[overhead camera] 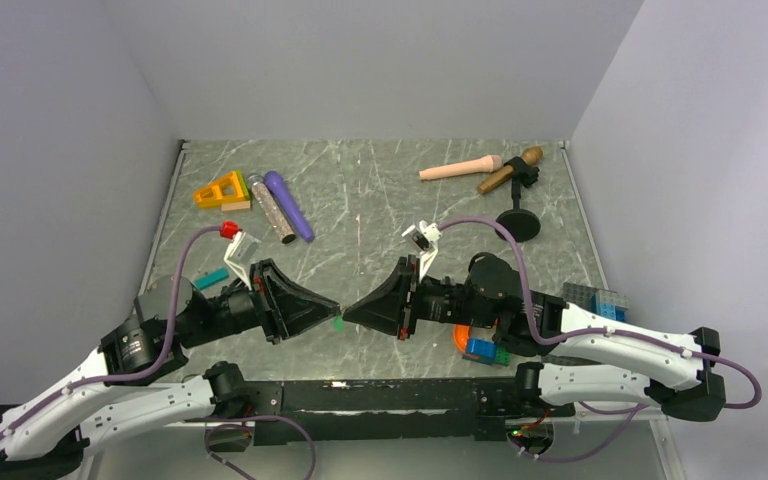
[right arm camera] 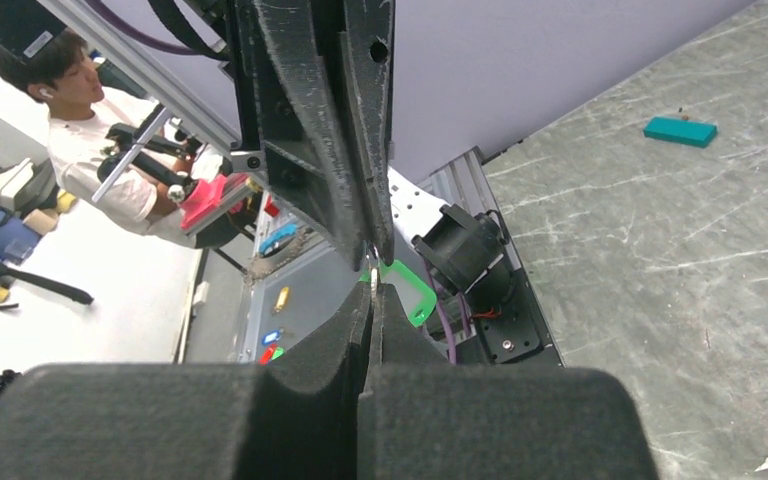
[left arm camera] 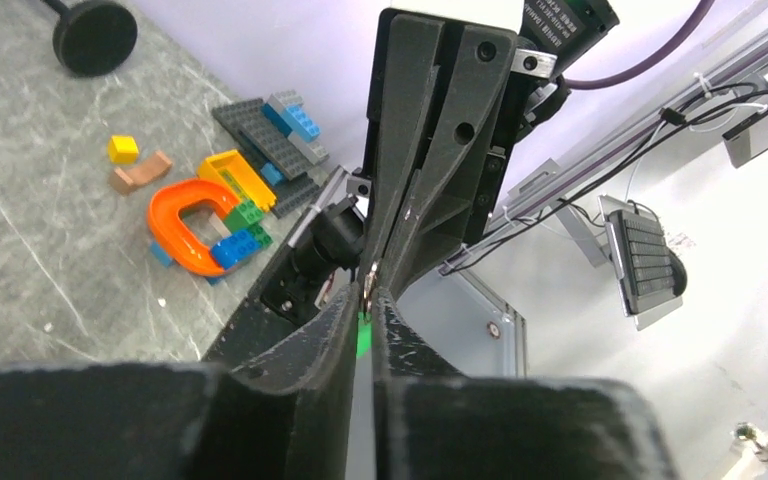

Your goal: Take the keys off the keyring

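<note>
From above, shows the left gripper [overhead camera: 332, 309] and right gripper [overhead camera: 350, 311] meeting tip to tip over the green key [overhead camera: 338, 323], with the teal block [overhead camera: 211, 279] flat on the table [overhead camera: 360, 200] well left of the green key. From the left wrist, shows both pairs of fingers [left arm camera: 330, 335] closed to a slit on the keyring [left arm camera: 368, 290] just above the green key. From the right wrist, shows the same double pinch (tips pressed tight), the green key hanging just beneath.
</note>
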You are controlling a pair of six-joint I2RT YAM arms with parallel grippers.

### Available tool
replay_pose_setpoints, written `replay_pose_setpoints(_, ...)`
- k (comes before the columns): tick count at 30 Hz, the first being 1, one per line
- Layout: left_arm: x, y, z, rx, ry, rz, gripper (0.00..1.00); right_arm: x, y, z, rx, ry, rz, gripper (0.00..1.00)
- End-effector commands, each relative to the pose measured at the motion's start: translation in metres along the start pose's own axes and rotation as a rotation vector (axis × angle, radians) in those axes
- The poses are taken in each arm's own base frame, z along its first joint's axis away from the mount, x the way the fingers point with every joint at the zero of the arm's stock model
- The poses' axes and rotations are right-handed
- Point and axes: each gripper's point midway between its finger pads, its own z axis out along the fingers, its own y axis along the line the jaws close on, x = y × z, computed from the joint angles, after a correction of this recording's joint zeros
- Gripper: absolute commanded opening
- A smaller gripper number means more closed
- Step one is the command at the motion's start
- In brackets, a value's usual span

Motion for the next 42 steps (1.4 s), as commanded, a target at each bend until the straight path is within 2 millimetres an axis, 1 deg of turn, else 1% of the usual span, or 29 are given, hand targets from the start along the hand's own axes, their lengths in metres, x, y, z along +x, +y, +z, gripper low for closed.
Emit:
replay_pose_setpoints(1,-0.009,-0.011,-0.01,0.0,0.018,0.048,0.34,-0.003,0.001,-0.007,0.02,0.007,-0.018,0.0)
replay_pose_setpoints(2,-0.011,-0.01,-0.014,-0.022,0.027,0.072,0.43,0.001,-0.001,-0.01,0.028,0.024,-0.017,0.0)
replay_pose_setpoints(3,-0.014,-0.008,-0.017,-0.048,0.042,0.11,0.49,0.007,-0.003,-0.014,0.036,0.044,-0.013,0.0)
replay_pose_setpoints(4,-0.014,-0.006,-0.019,-0.074,0.067,0.138,0.52,0.011,-0.004,-0.018,0.041,0.061,-0.009,0.0)
replay_pose_setpoints(5,-0.018,-0.005,-0.022,-0.097,0.08,0.173,0.53,0.016,-0.006,-0.022,0.049,0.079,-0.006,0.0)
replay_pose_setpoints(6,-0.017,-0.001,-0.025,-0.128,0.114,0.202,0.54,0.019,-0.007,-0.027,0.054,0.092,-0.005,0.0)
replay_pose_setpoints(9,-0.014,-0.003,-0.027,-0.129,0.202,0.281,0.55,0.024,-0.006,-0.04,0.054,0.107,-0.002,0.0)
replay_pose_setpoints(13,-0.006,0.002,-0.018,-0.153,0.288,0.287,0.56,0.021,0.001,-0.051,0.033,0.094,-0.004,0.0)
replay_pose_setpoints(15,0.001,0.0,-0.011,-0.126,0.327,0.285,0.54,0.019,0.004,-0.054,0.021,0.088,-0.008,0.0)
replay_pose_setpoints(18,0.01,-0.01,0.001,-0.045,0.361,0.267,0.51,0.017,0.007,-0.056,0.011,0.085,-0.011,0.0)
replay_pose_setpoints(22,0.012,-0.019,0.014,0.016,0.363,0.247,0.47,0.017,0.009,-0.056,0.002,0.099,-0.019,0.0)
replay_pose_setpoints(25,0.016,-0.023,0.021,0.048,0.391,0.23,0.4,0.018,0.007,-0.054,0.011,0.109,-0.023,0.0)
replay_pose_setpoints(28,0.019,-0.019,0.026,0.035,0.403,0.219,0.33,0.02,0.007,-0.052,0.011,0.121,-0.028,0.0)
replay_pose_setpoints(34,0.025,-0.019,0.028,0.054,0.416,0.203,0.32,0.019,0.007,-0.048,0.01,0.125,-0.038,0.0)
replay_pose_setpoints(38,0.031,-0.01,0.029,0.023,0.437,0.2,0.33,0.015,0.009,-0.049,0.004,0.113,-0.043,0.0)
replay_pose_setpoints(42,0.034,-0.008,0.032,0.024,0.443,0.191,0.34,0.015,0.01,-0.049,0.0,0.107,-0.043,0.0)
